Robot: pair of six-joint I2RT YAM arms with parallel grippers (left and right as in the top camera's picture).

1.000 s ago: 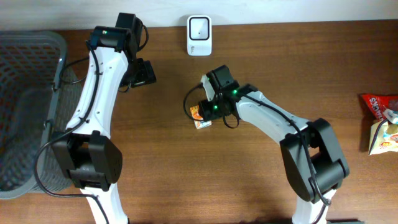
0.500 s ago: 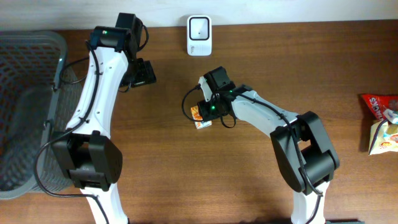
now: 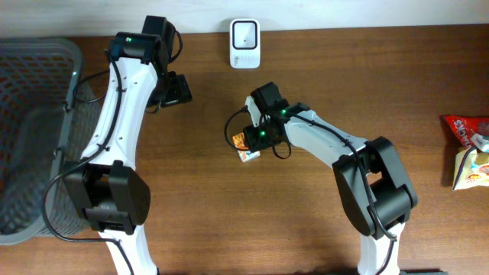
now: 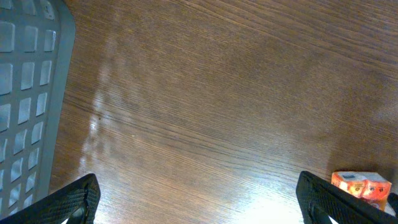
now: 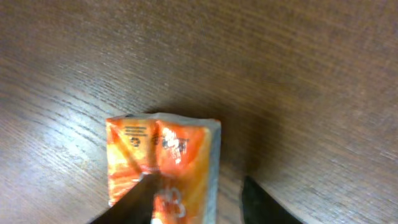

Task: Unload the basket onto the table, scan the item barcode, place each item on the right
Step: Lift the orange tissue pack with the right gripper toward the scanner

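Right gripper [image 5: 198, 186] sat part-open astride the small orange carton [image 5: 165, 149], not clamped; probably needed centring before closing for the white boxy scanner [image 3: 244, 33]; left gripper [image 4: 198, 180] gaped wide, empty.

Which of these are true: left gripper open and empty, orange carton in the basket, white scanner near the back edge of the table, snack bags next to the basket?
1. The left gripper is open and empty. True.
2. The orange carton is in the basket. False: it lies on the table, below the right gripper.
3. The white scanner sits near the table's back edge. True.
4. The snack bags lie next to the basket. False: they are at the opposite edge, on the robot's right.
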